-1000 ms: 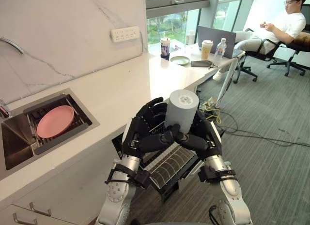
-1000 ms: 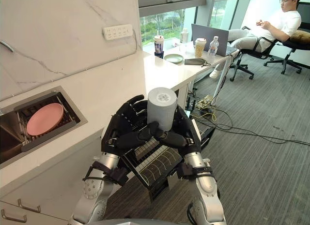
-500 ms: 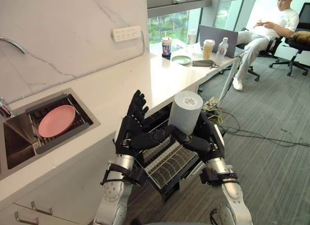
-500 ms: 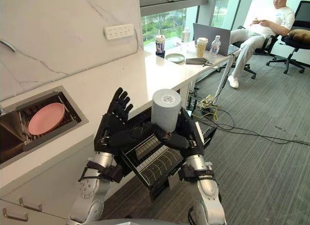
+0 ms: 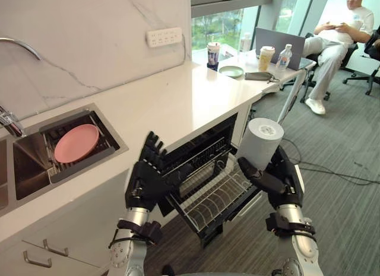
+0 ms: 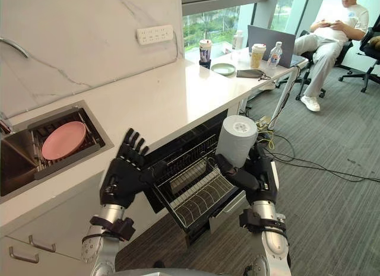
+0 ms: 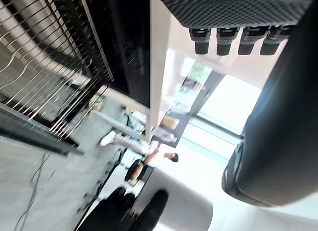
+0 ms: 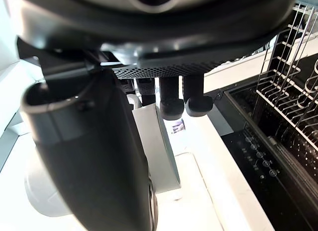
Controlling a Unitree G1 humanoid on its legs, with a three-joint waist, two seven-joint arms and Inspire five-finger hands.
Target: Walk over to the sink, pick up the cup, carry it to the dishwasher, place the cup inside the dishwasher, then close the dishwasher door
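Left hand (image 5: 142, 181) is pulling off and hanging open beside the dishwasher rack (image 5: 209, 200), leaving the right hand (image 5: 284, 182) clutching the cup (image 5: 260, 142) above that rack, and it's looking light, rigid and slick, so I'm guessing mid-body is where to be squeezing.

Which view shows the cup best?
The right eye view: the whole cup shows, side and top, held in the right hand. The left eye view shows much the same. The right wrist view gives a white strip past the hand; the left wrist view gives what seems a pale blur.
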